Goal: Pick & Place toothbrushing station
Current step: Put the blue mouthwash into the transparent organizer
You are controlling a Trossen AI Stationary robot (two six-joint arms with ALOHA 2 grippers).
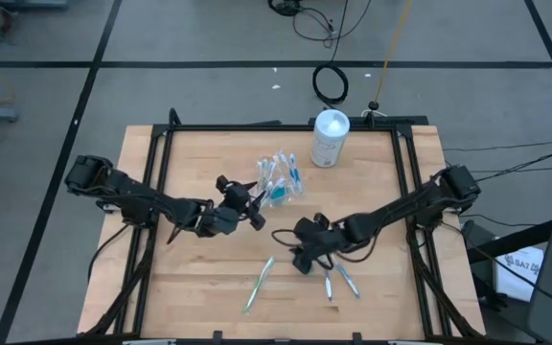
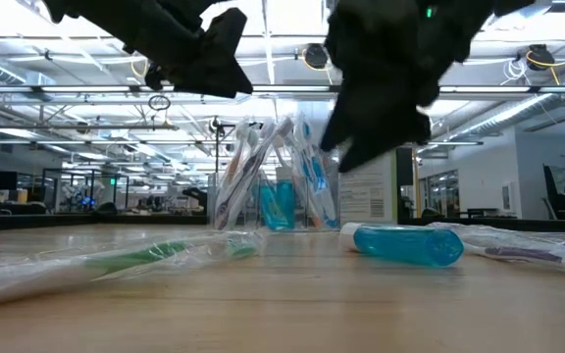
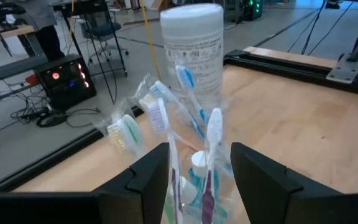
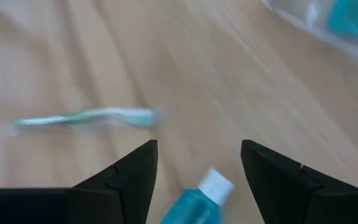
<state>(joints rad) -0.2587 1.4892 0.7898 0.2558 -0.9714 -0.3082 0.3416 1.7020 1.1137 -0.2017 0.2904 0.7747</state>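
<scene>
A clear cup [image 1: 278,192] holding several wrapped toothbrushes [image 3: 185,93] stands upright on the wooden table. My left gripper [image 1: 254,209] is open just left of it. In the left wrist view its fingers [image 3: 148,180] stand on either side of the brush bundle. My right gripper [image 1: 303,261] is open and hangs above the table's middle. A blue toothpaste tube with a white cap [image 4: 197,199] lies flat on the table below and between its fingers, and also shows in the low view [image 2: 405,243]. A green wrapped toothbrush [image 1: 259,285] lies flat near the front.
A white wipes canister [image 1: 330,137] stands at the far edge behind the cup. Another wrapped item [image 2: 518,253] lies right of the blue tube. Black frame rails [image 1: 156,163] run along the table's left, right and far sides.
</scene>
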